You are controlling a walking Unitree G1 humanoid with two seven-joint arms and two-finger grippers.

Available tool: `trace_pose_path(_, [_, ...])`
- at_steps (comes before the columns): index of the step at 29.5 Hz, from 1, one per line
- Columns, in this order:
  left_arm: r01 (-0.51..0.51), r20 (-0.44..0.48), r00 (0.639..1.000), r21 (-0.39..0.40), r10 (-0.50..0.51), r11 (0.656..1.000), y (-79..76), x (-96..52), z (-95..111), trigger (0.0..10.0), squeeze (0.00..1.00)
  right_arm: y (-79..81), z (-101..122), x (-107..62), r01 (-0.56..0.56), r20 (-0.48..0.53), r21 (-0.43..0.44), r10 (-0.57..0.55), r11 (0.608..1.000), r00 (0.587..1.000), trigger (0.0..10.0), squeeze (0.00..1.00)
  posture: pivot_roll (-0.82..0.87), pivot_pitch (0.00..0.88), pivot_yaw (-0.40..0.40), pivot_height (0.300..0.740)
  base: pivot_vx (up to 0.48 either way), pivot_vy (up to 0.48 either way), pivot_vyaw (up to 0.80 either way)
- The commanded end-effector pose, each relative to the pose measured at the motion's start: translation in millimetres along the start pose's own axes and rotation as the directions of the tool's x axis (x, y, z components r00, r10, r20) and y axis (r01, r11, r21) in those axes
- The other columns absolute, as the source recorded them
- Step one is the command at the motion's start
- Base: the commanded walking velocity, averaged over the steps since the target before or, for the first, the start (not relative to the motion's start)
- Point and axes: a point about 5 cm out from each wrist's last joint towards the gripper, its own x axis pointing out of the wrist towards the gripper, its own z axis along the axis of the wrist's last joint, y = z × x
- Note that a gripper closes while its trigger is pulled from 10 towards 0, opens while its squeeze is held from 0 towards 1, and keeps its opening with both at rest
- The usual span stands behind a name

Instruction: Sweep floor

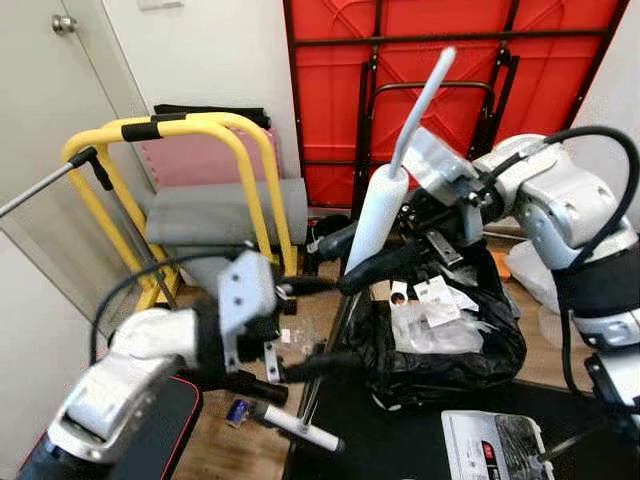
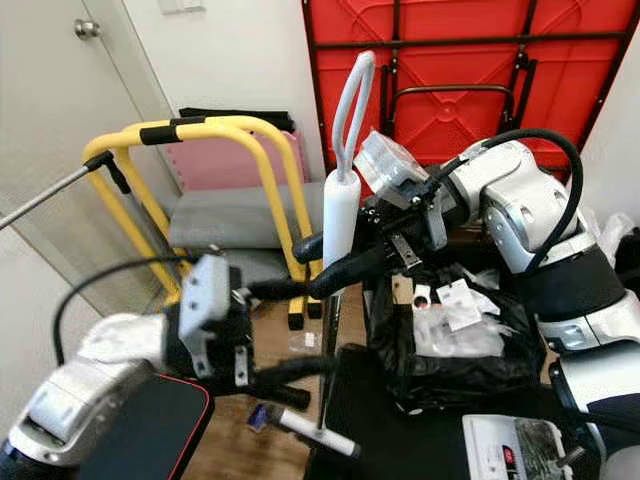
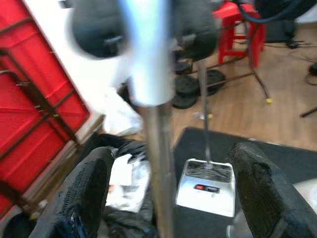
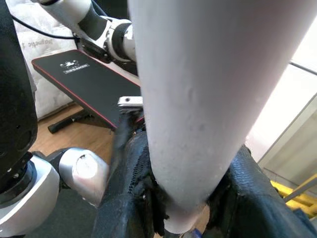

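Left eye: right gripper (image 1: 345, 262) clamped round the white foam grip of the broom handle (image 1: 378, 215), mid-scene, with the handle's thin white loop (image 1: 422, 100) slanting up in front of the folded red table (image 1: 450, 60). Left gripper (image 1: 325, 328) sitting lower and nearer, fingers spread apart with the thin dark shaft between them. Black bin bag full of plastic scraps (image 1: 455, 335) just right of the shaft. Yellow tubular frame (image 1: 180, 150) far left, over wooden floor (image 1: 225, 445).

Right eye: same setup, black workout bench (image 2: 140, 430) near left.

Left wrist: grey metal shaft (image 3: 158, 163) between spread fingers (image 3: 84, 193), not pinched; silver dustpan (image 3: 205, 186) beyond.

Right wrist: white grip (image 4: 198, 99) squeezed tight by black pads (image 4: 133, 198).
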Motion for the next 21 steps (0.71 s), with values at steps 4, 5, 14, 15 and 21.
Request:
trace_pose_path(4, [0.208, -0.026, 0.978, 0.015, -0.208, 0.978, -5.5, -3.8, 5.3, 10.0, 1.00, -2.3, 25.8, -3.4, -0.008, 0.040, -0.110, 0.013, 0.994, 0.999, 10.0, 0.00, -0.18, 0.000, 0.043, 0.740, 0.000, 0.000, 0.00])
trace_pose_path(5, [0.177, -0.023, 0.984, 0.026, -0.176, 0.984, 1.3, -2.7, 3.4, 10.0, 1.00, -2.1, 27.7, -3.0, -0.010, 0.045, -0.117, 0.016, 0.993, 0.999, 10.0, 0.00, -0.18, 0.000, 0.043, 0.740, 0.000, 0.000, 0.00])
trace_pose_path(14, [0.121, -0.029, 0.992, 0.059, -0.119, 0.991, 15.5, -3.2, -0.3, 10.0, 1.00, -3.4, 31.3, -6.0, 0.006, 0.055, -0.133, 0.001, 0.991, 0.998, 10.0, 0.00, -0.19, 0.000, 0.049, 0.740, 0.000, 0.000, 0.00])
trace_pose_path(15, [0.122, -0.037, 0.992, 0.067, -0.120, 0.990, 15.4, -1.1, -1.5, 10.0, 0.76, -4.4, 33.9, -7.6, 0.016, 0.067, -0.141, -0.007, 0.990, 0.998, 10.0, 0.00, -0.19, 0.000, 0.053, 0.740, 0.000, 0.000, 0.00])
trace_pose_path(21, [0.086, -0.039, 0.996, 0.078, -0.083, 0.993, 18.3, 9.3, -8.9, 10.0, 0.00, -6.2, 42.3, -6.9, 0.029, 0.113, -0.165, -0.010, 0.986, 0.994, 10.0, 0.00, -0.19, 0.000, 0.059, 0.740, 0.000, 0.000, 0.00])
